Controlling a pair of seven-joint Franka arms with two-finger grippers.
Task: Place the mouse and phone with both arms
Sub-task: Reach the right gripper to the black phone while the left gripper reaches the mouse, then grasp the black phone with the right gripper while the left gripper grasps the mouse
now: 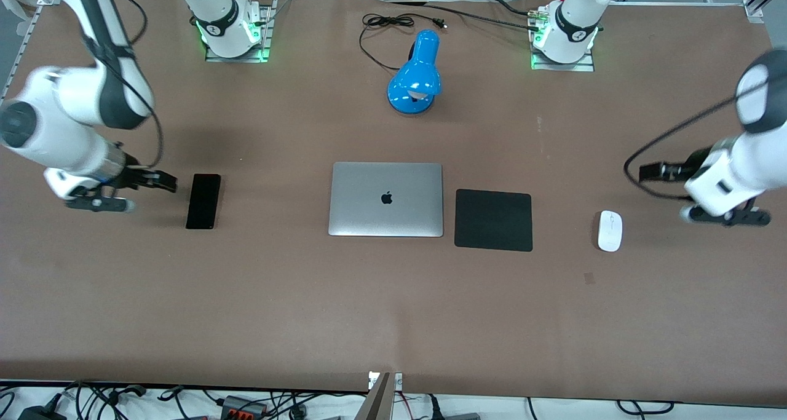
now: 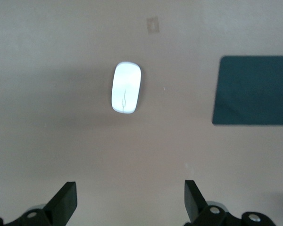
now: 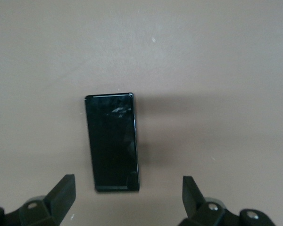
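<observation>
Mouse lying flat on the bare table toward the left arm's end, well in from every edge, well apart from the black pad. Phone lying face up toward the right arm's end, well apart from the closed laptop, which is sitting mid-table. Blue lamp resting nearer the base edge, its cord trailing toward the bases.

Left gripper hanging high over open table between the mouse and that end's edge; in its wrist view the fingers are showing spread wide with nothing between them, the mouse ahead of the gap. Right gripper hovering just beside the phone on the end-edge side; wrist view showing its fingers equally wide and empty, with the phone lying lengthwise toward the gap.

Progress, by my reading: nothing placed yet. Both items are sitting ungrasped at their own ends, both arms appearing lined up for the pick. Grasping, carrying and setting down all remaining; likely the mouse is going to the pad.
</observation>
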